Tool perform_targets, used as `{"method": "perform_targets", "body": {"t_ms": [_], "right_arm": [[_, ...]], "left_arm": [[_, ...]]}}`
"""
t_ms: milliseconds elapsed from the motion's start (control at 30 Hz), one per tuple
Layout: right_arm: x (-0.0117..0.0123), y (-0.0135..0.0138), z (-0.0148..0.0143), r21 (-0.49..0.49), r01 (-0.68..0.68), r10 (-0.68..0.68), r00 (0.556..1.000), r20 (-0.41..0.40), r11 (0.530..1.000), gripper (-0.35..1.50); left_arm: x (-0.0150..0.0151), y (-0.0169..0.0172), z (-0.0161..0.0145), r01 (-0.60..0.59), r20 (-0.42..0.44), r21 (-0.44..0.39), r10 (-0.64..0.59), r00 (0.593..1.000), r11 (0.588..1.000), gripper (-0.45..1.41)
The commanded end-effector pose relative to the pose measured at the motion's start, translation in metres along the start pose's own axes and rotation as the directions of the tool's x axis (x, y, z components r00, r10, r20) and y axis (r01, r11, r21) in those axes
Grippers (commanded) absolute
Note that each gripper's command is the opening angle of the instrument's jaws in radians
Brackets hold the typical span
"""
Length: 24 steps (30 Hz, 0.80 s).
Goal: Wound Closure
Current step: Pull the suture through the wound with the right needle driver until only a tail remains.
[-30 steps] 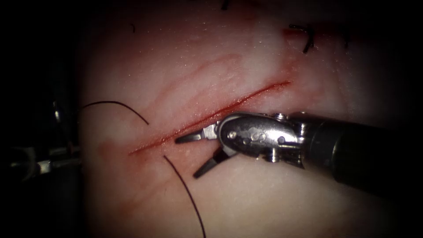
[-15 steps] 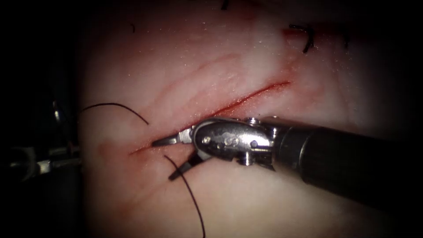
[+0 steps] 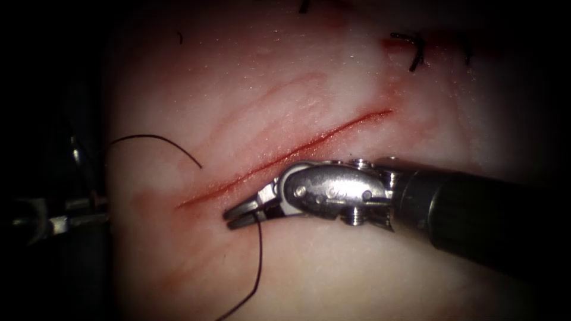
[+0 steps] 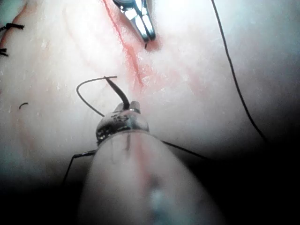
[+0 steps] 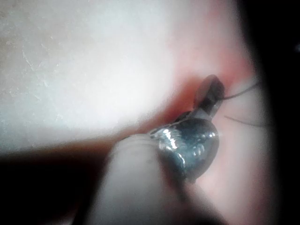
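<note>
The right arm's silver wristed needle driver [image 3: 237,217] is clenched on the thin dark thread [image 3: 259,255] just right of the long red cut [image 3: 285,157] in the pale pork tissue [image 3: 333,267], the thread hanging below its tips. The left arm's needle driver [image 4: 127,104] grips the dark curved needle [image 4: 118,91] near its end, and the needle arcs clear above the tissue.

Endoscope: looks down on the tissue [image 3: 333,77] from above and in front, mid distance, the cut [image 3: 285,157] running diagonally across the scene. Right tool [image 3: 238,215] enters from the right, just on the cut's right side. Left wrist cam: rides the left shaft, looks along it past the left tool [image 4: 123,117], very close, facing the far end of the cut [image 4: 126,47]. Shares the right tool [image 4: 143,23] and thread [image 4: 234,79] with the endoscope. Right wrist cam: along its own shaft, closest of all, on the right tool [image 5: 211,96].
</note>
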Motion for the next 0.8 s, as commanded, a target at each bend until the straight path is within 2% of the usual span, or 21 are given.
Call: {"method": "perform_targets", "body": {"t_ms": [33,167,433,633,800], "right_arm": [[0.0003,-0.0002,-0.0004,0.011,0.003,-0.003,1.0,0.001,1.0,-0.35],[0.0018,-0.0019,-0.002,0.04,0.006,-0.006,1.0,0.004,0.999,-0.35],[0.0063,-0.0061,-0.0047,0.158,0.021,-0.022,1.0,0.003,0.987,-0.35],[0.0097,-0.0091,-0.0058,0.236,0.035,-0.034,0.999,-0.011,0.971,-0.35],[0.0113,-0.0103,-0.0058,0.311,0.026,-0.017,0.999,-0.032,0.95,-0.35]], "left_arm": [[0.0001,-0.0002,0.0008,-0.002,-0.002,0.001,0.002,1.0,1.0,-0.31],[0.0001,-0.0002,0.0008,-0.002,-0.002,0.001,0.002,1.0,1.0,-0.31],[0.0001,-0.0002,0.0009,-0.002,-0.002,0.002,0.002,1.0,1.0,-0.32],[0.0002,-0.0002,0.0009,-0.002,-0.002,0.002,0.002,1.0,1.0,-0.33],[0.0002,-0.0001,0.001,-0.002,-0.002,0.004,0.002,1.0,1.0,-0.33]]}}
